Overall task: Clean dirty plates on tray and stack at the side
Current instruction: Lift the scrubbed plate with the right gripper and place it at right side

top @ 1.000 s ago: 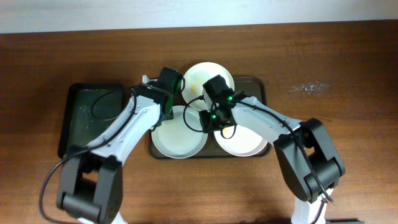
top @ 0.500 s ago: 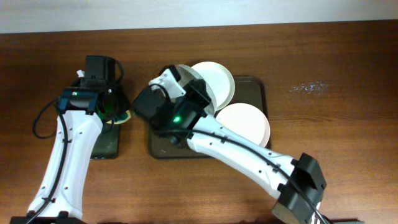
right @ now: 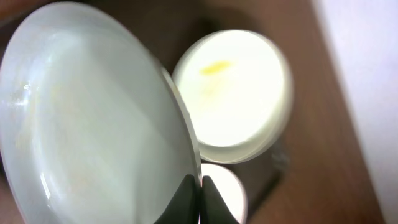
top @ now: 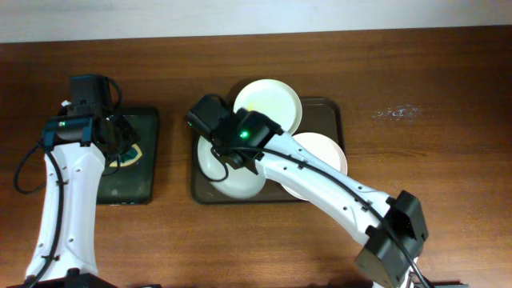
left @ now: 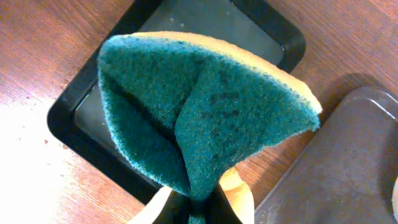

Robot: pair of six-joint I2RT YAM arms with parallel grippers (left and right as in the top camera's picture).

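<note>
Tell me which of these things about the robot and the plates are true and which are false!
1. The left end effector holds a green and yellow sponge. True.
2. The sponge hangs over the brown tray. False: it hangs over the small black tray.
3. The right end effector pinches the rim of a plate. True.
4. There are five plates. False: only three show, the held one, a far plate and a right-hand plate.
5. The far plate has a yellow smear on it. True.
</note>
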